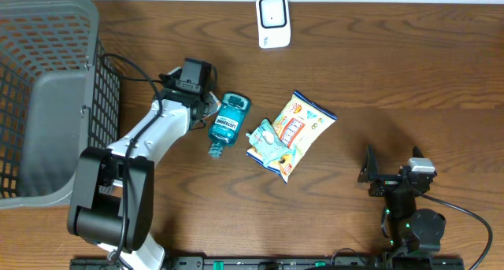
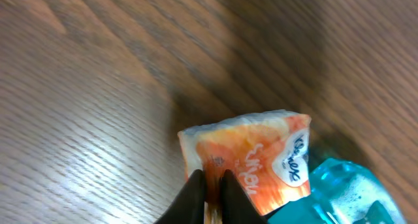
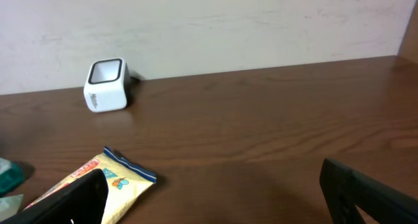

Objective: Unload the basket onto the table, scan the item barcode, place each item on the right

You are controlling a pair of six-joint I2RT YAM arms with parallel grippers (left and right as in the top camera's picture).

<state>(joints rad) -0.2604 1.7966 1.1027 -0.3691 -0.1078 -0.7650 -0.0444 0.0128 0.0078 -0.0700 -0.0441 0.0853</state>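
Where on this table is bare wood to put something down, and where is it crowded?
Bare: the right side, between the white box-shaped scanner and the open right gripper; also between scanner and grey mesh basket. Crowded: the middle, where the left gripper pinching an orange tissue pack, the blue mouthwash bottle and the yellow snack bag lie close together.

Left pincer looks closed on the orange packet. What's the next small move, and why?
Probably lift the orange packet straight up a little. The left pincer is shut on its edge, the blue bottle lies right beside it, and the white scanner stands far back, so clearance comes first.
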